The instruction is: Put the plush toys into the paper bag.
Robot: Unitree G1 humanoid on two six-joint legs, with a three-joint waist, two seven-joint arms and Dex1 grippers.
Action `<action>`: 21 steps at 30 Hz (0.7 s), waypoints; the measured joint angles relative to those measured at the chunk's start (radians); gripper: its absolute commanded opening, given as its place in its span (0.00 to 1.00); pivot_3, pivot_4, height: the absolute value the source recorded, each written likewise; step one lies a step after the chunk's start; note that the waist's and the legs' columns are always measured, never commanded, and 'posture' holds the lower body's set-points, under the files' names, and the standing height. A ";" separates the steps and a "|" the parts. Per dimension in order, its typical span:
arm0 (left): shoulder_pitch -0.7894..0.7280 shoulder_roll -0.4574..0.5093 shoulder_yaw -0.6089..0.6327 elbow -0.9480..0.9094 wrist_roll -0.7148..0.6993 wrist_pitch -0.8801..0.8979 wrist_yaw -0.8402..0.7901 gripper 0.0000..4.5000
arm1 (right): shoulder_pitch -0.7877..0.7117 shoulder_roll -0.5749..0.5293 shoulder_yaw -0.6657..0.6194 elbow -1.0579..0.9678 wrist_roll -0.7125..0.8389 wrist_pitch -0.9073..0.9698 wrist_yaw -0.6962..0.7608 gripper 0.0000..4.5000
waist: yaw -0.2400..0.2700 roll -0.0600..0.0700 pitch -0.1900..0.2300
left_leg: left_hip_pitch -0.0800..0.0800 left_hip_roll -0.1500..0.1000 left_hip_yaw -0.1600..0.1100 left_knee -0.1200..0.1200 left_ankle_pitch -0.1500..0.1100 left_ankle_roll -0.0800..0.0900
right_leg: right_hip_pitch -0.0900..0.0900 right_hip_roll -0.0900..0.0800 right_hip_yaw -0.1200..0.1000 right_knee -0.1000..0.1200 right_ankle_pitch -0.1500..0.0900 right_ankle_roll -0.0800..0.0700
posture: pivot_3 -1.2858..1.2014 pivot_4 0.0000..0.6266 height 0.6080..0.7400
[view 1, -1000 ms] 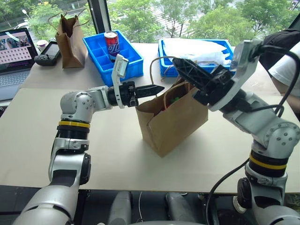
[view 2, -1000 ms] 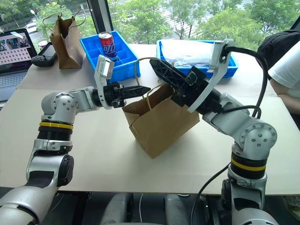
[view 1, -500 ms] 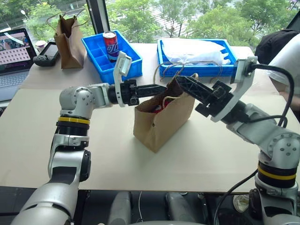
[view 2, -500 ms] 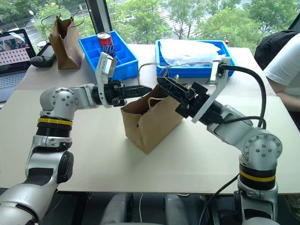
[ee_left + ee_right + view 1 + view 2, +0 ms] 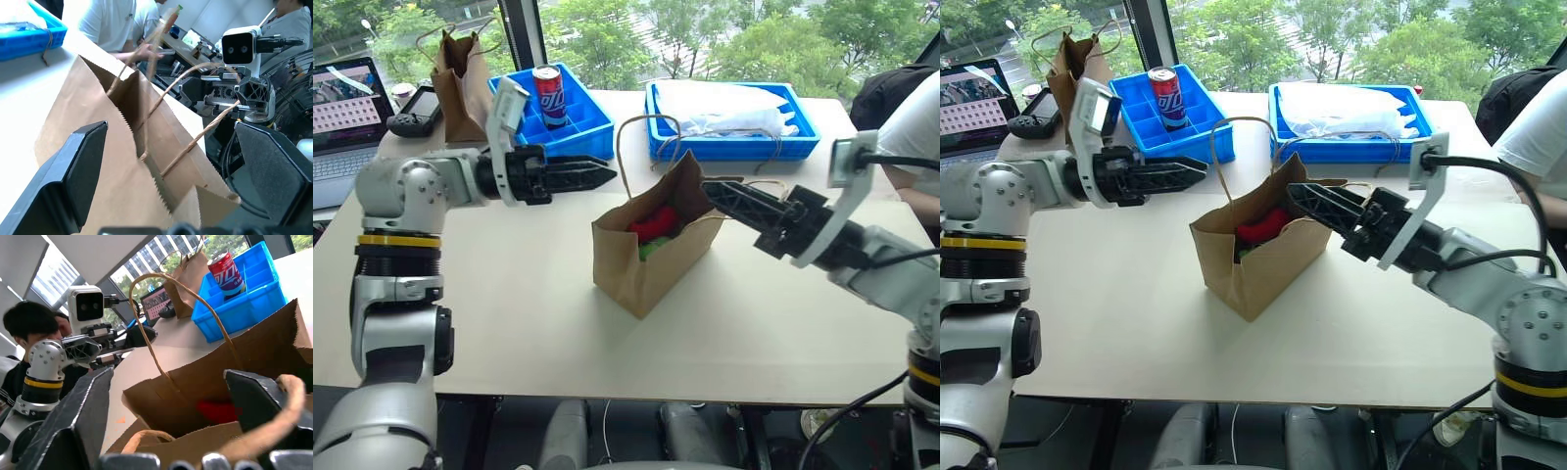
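My left gripper (image 5: 603,174) hangs released, fingers spread, above the desk (image 5: 509,294) and apart from the paper bag (image 5: 651,257), pointing toward it. My right gripper (image 5: 720,196) is released too, its fingers open just beside the bag's rim on the other side, one twisted handle (image 5: 288,396) lying close to its fingers. The bag stands upright near the middle of the desk, mouth open. Inside it lie the red plush toy (image 5: 654,223) and, under it, the green plush toy (image 5: 651,250). Along the far edge sit two blue trays (image 5: 570,117) and a narrower bag (image 5: 460,83).
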 measured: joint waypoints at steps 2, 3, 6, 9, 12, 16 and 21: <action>0.000 0.012 0.020 0.013 0.004 -0.008 0.007 1.00 | 0.027 -0.055 -0.048 -0.004 0.003 0.018 0.046 0.99 | 0.000 0.000 0.000 | 0.000 0.000 0.000 0.000 0.000 0.000 | 0.000 0.000 0.000 0.000 0.000 0.000 | 0.52 0.24 0.75; 0.001 0.018 0.020 0.014 0.005 -0.015 0.005 1.00 | 0.043 -0.078 -0.069 -0.009 0.004 0.027 0.073 0.99 | 0.000 0.000 0.000 | 0.000 0.000 0.000 0.000 0.000 0.000 | 0.000 0.000 0.000 0.000 0.000 0.000 | 0.52 0.24 0.75; 0.033 0.058 0.019 -0.007 0.008 -0.045 -0.035 1.00 | 0.106 -0.130 -0.116 -0.024 0.009 0.057 0.145 0.99 | -0.002 0.000 0.000 | 0.000 0.000 0.000 0.000 0.000 0.000 | 0.000 0.000 0.000 0.000 0.000 0.000 | 0.52 0.24 0.75; 0.154 0.125 0.017 -0.074 0.022 -0.118 -0.114 1.00 | 0.238 -0.194 -0.210 -0.035 -0.026 0.114 0.248 0.99 | -0.006 0.000 0.000 | 0.002 0.001 0.001 -0.003 0.000 0.000 | 0.001 0.000 0.001 -0.001 0.000 0.000 | 0.52 0.24 0.75; 0.227 0.139 0.021 -0.111 0.034 -0.171 -0.127 1.00 | 0.319 -0.234 -0.228 -0.091 -0.184 0.117 0.326 0.84 | -0.002 0.000 0.000 | 0.003 0.001 0.001 -0.002 0.001 0.000 | 0.002 0.000 0.000 -0.001 0.000 -0.001 | 0.52 0.24 0.75; 0.355 0.149 0.058 -0.206 0.082 -0.328 -0.122 1.00 | 0.376 -0.244 -0.142 -0.203 -0.415 0.080 0.376 0.52 | -0.004 0.000 0.000 | 0.004 0.001 0.001 -0.002 0.002 -0.001 | 0.002 0.000 0.001 -0.001 0.000 -0.002 | 0.52 0.24 0.75; 0.471 0.120 0.072 -0.338 0.061 -0.358 -0.095 1.00 | 0.289 -0.126 0.095 -0.265 -0.694 -0.052 0.390 0.14 | -0.004 0.000 0.000 | 0.004 0.001 0.001 -0.002 0.003 -0.001 | 0.002 0.000 0.001 -0.001 0.000 -0.002 | 0.52 0.24 0.75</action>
